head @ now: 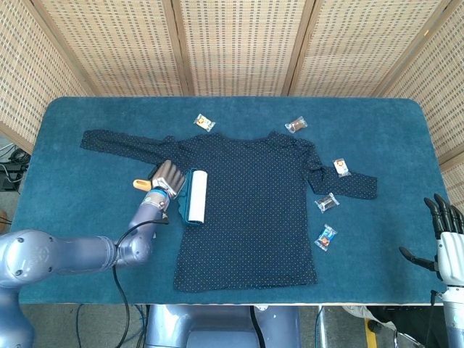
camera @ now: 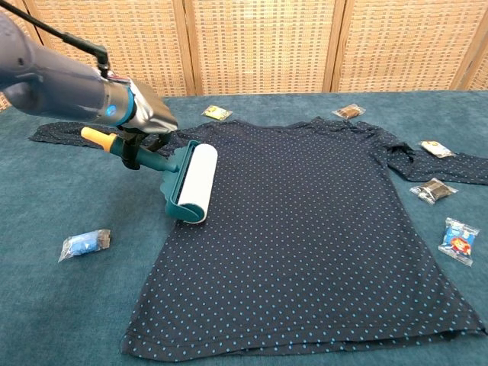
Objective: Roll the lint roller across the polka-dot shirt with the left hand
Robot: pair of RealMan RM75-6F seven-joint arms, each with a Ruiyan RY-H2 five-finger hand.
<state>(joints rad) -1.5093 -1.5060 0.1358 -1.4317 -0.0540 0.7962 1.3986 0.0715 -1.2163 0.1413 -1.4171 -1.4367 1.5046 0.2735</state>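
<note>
Your left hand [camera: 141, 122], fingers wrapped round the teal-framed white lint roller [camera: 192, 184], rests it on the navy polka-dot shirt [camera: 305, 229]; blue wrapped candy [camera: 84, 243] lies well apart on the tabletop. Right hand [head: 447, 243]: fingers spread, holding nothing.

The left hand [head: 165, 178], at the end of a grey metal arm bent in from the near left corner, has its fingers [camera: 131, 158] wrapped round a handle, while the black-fingered right hand [head: 444, 233] points forward with fingers apart, holding nothing.
</note>
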